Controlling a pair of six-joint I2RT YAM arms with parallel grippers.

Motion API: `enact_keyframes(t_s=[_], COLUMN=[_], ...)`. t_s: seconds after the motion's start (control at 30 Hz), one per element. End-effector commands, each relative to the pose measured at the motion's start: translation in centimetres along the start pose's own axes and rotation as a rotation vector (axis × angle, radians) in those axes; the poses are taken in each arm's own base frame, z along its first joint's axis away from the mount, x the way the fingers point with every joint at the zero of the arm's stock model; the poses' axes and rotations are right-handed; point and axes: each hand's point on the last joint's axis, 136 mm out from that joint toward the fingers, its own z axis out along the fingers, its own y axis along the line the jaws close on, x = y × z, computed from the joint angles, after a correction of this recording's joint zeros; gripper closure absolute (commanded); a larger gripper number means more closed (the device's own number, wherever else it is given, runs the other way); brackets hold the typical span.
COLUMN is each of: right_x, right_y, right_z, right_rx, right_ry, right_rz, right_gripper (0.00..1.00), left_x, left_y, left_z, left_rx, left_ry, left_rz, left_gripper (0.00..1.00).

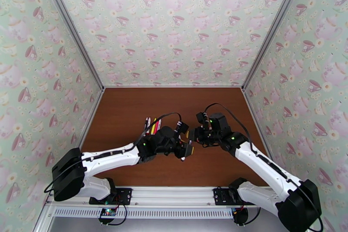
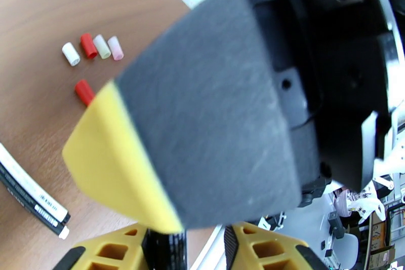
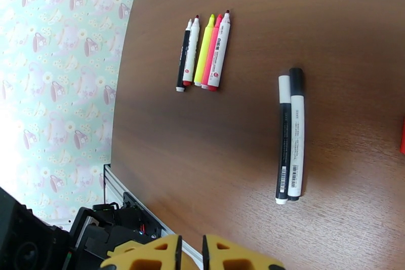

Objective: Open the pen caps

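Right jaws slightly open, pens point(image 3: 204, 50) well beyond

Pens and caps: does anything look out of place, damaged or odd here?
Nothing is damaged or spilled. Five uncapped pens lie in a tidy row. The two pens lying apart from them, side by side, have their caps on. One red cap sits just apart from the row of four caps, a small stray and nothing more.
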Motion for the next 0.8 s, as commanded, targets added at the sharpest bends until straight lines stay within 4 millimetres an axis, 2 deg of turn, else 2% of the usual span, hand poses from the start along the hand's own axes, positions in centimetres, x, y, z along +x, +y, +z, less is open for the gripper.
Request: enact_keyframes(t_s=[0.0,0.07,0.23,0.4,0.53,0.6,0.67,0.77], right_x=[-0.7,-0.6,-0.8,-1.6,-2.4,-2.7,-3.1,-3.6], right_y=[2.3,2.3,2.2,1.0,-1.1,-1.5,-1.4,-0.1], right_z=[-0.7,-0.8,-1.0,-1.5,-2.4,-2.9,-3.2,-3.5], right_rx=[-0.068,-0.07,-0.06,0.019,0.153,0.179,0.169,0.107], right_ry=[-0.016,-0.019,-0.036,-0.091,-0.161,-0.194,-0.224,-0.246], right_rz=[-0.019,-0.019,-0.009,0.031,0.098,0.114,0.115,0.072], right_gripper=[0.9,0.9,0.91,0.94,0.97,0.97,0.97,0.98], left_x=[0.4,0.6,1.0,1.6,2.2,2.6,3.1,3.7], left_y=[-0.2,0.1,1.0,1.9,2.5,2.8,2.5,0.6], left_z=[0.9,1.2,1.5,1.3,0.6,0.3,0.3,0.4], left_rx=[0.03,0.021,-0.019,-0.093,-0.215,-0.281,-0.264,-0.133], left_ry=[0.01,0.017,0.032,0.041,0.052,0.062,0.076,0.094], left_rz=[-0.008,-0.014,-0.023,0.004,0.077,0.116,0.12,0.098], left_gripper=[0.58,0.62,0.81,0.95,0.98,0.99,0.99,1.0])
